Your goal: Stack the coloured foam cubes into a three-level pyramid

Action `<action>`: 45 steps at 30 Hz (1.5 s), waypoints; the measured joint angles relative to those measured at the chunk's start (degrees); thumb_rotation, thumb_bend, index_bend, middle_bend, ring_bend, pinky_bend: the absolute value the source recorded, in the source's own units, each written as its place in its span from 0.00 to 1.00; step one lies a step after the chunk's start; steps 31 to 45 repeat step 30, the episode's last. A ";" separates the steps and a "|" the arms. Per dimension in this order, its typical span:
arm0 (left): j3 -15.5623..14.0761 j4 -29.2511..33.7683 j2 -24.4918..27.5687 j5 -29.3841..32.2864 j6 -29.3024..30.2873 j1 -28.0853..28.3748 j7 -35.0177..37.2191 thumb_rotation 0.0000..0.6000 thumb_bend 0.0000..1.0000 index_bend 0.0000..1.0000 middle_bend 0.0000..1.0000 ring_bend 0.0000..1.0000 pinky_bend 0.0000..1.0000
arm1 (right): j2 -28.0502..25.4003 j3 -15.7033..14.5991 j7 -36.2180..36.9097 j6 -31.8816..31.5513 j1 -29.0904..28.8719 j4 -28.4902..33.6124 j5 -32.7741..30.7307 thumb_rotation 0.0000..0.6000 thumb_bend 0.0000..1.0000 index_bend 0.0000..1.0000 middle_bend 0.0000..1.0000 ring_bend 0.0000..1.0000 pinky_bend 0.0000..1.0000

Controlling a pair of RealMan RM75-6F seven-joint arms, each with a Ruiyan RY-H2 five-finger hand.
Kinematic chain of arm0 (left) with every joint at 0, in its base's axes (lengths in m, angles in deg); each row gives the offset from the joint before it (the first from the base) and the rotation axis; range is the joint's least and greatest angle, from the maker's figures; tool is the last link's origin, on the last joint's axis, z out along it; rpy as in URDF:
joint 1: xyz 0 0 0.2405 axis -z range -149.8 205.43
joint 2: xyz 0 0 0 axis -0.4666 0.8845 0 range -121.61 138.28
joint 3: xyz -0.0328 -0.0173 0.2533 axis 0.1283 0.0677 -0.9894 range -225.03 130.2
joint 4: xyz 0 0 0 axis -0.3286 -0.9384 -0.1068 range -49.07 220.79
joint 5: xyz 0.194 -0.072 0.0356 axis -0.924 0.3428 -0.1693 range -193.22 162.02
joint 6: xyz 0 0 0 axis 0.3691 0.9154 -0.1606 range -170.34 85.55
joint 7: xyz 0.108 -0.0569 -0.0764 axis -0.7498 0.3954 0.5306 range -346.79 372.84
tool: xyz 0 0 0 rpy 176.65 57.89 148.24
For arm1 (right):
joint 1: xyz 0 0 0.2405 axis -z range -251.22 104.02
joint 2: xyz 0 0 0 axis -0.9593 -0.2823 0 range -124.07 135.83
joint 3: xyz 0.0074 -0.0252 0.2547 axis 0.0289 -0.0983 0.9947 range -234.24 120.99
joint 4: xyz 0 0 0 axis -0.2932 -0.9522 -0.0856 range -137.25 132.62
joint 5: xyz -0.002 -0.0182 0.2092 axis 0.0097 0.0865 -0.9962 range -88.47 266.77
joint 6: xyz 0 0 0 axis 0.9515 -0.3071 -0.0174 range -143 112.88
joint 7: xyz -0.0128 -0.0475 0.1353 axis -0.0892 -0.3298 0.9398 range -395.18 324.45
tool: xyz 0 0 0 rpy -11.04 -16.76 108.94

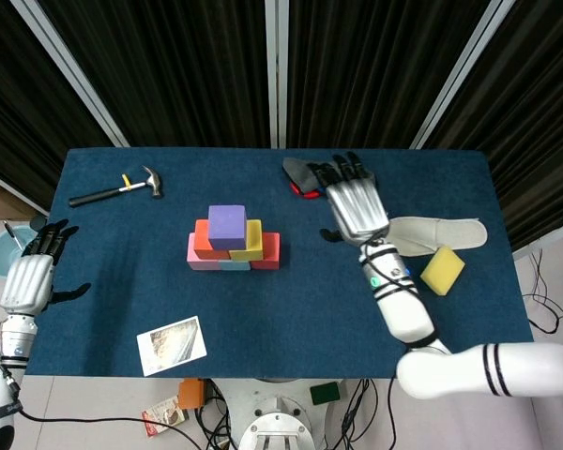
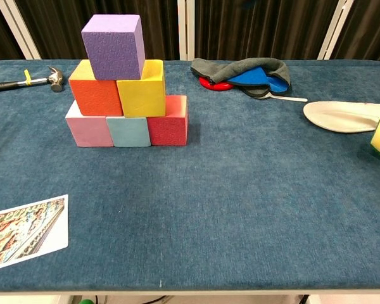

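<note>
The pyramid (image 2: pixel 128 82) stands left of centre on the worktop (image 2: pixel 240 190): pink, pale blue and red cubes touching in the bottom row, orange and yellow above, the purple cube (image 2: pixel 113 45) on top, sitting slightly left of the seam below it; all three levels look done. The right hand (image 1: pixel 357 202) hangs well apart from the stack near the grey cloth (image 1: pixel 324 172), fingers spread and holding nothing; the left hand (image 1: pixel 28 278) hovers at the worktop's left edge, fingers also apart and empty. Foam cubes are probably light, soft and grippy but easily nudged; any correction should pinch the purple cube by two opposite side faces, gently, without pressing down.
</note>
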 measured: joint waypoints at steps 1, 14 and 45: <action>-0.02 -0.11 0.04 -0.01 0.78 -0.45 -0.23 1.00 0.10 0.13 0.05 0.02 0.17 | -1.07 -1.38 2.29 -0.19 2.15 0.30 3.39 1.00 0.13 0.15 0.15 0.04 0.00; -4.68 -0.79 0.28 -6.37 12.10 -8.86 -0.33 1.00 0.10 0.13 0.05 0.02 0.16 | -9.52 -21.30 39.28 -12.74 36.69 -11.85 45.26 1.00 0.12 0.14 0.09 0.00 0.00; -8.11 0.55 -0.78 -11.38 16.73 -13.80 -1.49 1.00 0.10 0.13 0.05 0.02 0.16 | -6.53 -23.68 49.49 -20.51 49.58 -25.97 57.03 1.00 0.12 0.13 0.08 0.00 0.00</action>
